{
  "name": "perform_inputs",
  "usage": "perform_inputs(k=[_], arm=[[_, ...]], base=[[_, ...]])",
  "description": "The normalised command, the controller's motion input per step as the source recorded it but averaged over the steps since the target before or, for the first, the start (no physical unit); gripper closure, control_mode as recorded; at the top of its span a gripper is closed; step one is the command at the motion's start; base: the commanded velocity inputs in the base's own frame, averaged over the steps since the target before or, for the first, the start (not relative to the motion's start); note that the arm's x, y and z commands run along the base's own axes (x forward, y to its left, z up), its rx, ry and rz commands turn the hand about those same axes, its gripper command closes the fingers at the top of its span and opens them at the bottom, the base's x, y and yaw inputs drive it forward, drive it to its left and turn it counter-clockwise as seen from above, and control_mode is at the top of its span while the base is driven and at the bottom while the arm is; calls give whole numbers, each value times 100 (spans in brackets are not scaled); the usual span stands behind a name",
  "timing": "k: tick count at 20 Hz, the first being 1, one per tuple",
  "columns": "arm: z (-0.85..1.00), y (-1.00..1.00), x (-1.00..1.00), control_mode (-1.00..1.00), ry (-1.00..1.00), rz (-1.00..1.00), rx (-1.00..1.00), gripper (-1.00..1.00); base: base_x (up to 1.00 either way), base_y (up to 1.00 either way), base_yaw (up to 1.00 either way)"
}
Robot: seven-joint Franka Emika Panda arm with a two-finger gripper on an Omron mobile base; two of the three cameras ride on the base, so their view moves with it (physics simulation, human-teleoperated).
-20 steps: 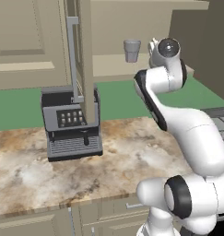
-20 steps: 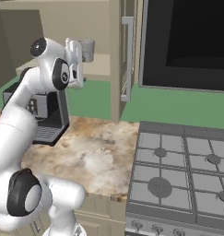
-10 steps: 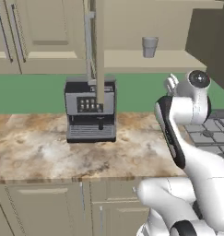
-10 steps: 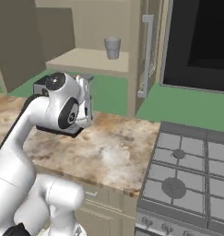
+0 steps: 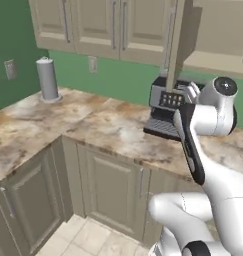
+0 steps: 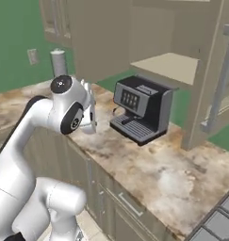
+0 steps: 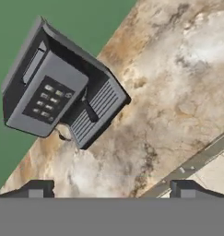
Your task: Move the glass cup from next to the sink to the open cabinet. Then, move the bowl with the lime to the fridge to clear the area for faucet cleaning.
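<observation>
My gripper [image 7: 111, 186] is open, its two dark fingertips wide apart with nothing between them. It hangs over the marbled counter [image 7: 178, 92] near the front edge, pointing down beside a coffee machine. The hand [image 5: 192, 92] is drawn in close to the arm, also seen as the hand [image 6: 90, 110]. The open cabinet's pale shelf [image 6: 168, 66] lies above the machine, with its door [image 6: 211, 80] swung out and its silver bar handle [image 6: 223, 77] showing. From the left the door [image 5: 175, 47] appears edge-on. The glass cup just shows at the right edge of the left view; the sink, faucet, bowl, lime and fridge are out of view.
A dark grey coffee machine [image 5: 165, 112] [image 6: 140, 110] [image 7: 58, 92] stands at the back of the counter. A grey cylinder [image 5: 47, 79] [image 6: 59, 63] sits in the far corner. Low beige cupboards [image 5: 118, 185] run below, with floor [image 5: 88, 240] beside them. A stove corner [image 6: 228, 209] lies right.
The whole picture has shifted as the base moves: the coffee machine and open cabinet slid right in the left view, the counter corner came in, and the cup on the shelf slid to the right edge.
</observation>
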Motion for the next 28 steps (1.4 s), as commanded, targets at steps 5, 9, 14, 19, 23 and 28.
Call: perform_inputs(k=[5,9,14,19,23,28], arm=[[0,0,0,100,0,0,0,-100],[0,0,0,100,0,0,0,-100],[0,0,0,100,0,0,0,-100],[0,0,0,100,0,0,0,-100],[0,0,0,100,0,0,0,-100],[0,0,0,100,0,0,0,-100]], base=[[-6,4,90],[-8,9,90],[-22,40,85],[-5,78,70],[19,100,36],[61,100,9]])
